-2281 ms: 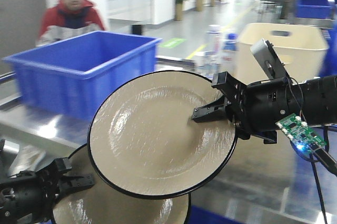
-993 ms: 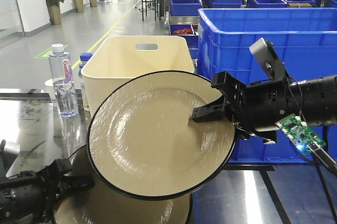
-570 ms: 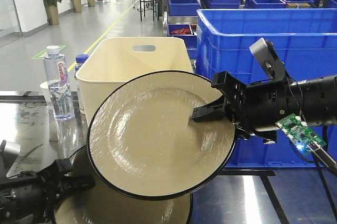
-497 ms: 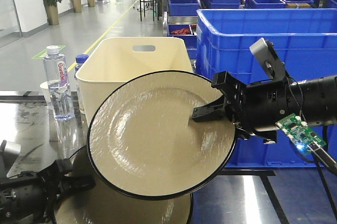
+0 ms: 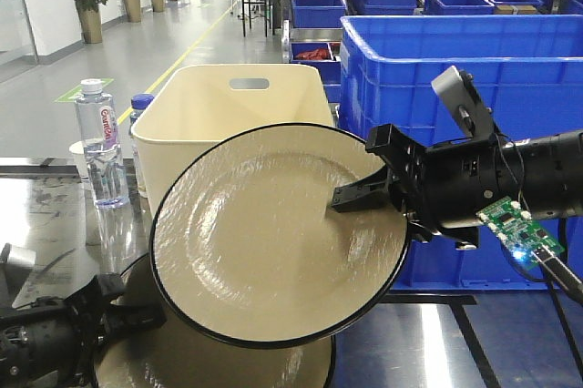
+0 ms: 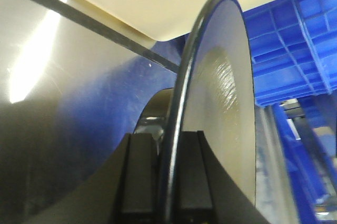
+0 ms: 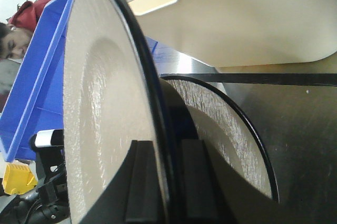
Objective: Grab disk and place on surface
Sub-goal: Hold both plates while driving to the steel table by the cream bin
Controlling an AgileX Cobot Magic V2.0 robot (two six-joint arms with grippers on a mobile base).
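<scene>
Front view
Disk (image 5: pixel 273 233): upright, its dished face toward the camera, held above the tabletop and covering the lower front of the cream bin (image 5: pixel 228 101).
Right gripper (image 5: pixel 339 200): reaches in from 3 o'clock and pinches the disk's rim; 1 black finger lies on the face, the other is hidden behind it.
Second disk (image 5: pixel 196 365): lower down, with its top hidden behind the first disk.
Left gripper (image 5: pixel 137 315): at the second disk's 9 o'clock edge, its fingers over the rim.
Surface (image 5: pixel 46 215): dark glossy tabletop at 9 o'clock, with a water bottle (image 5: pixel 98 147) standing on it.
Blue crates (image 5: pixel 455 60): stacked behind the right arm.

Left wrist view
Left gripper (image 6: pixel 166 182): 2 dark pads (image 6: pixel 139 176) are pressed on either side of the thin black rim.
Second disk (image 6: pixel 221 103): seen edge-on, rising toward 12 o'clock.
Surface (image 6: pixel 52 103): a reflective sheet at 9 o'clock.

Right wrist view
Right gripper (image 7: pixel 168 182): its pads (image 7: pixel 142 182) clamp the black rim.
Disk (image 7: pixel 100 108): edge-on, with its beige face toward 9 o'clock.
Second disk (image 7: pixel 221 129): just behind it, toward 3 o'clock.
Surface (image 7: pixel 295 145): crossed by a black line (image 7: pixel 263 78) below the cream bin (image 7: pixel 237 19).
</scene>
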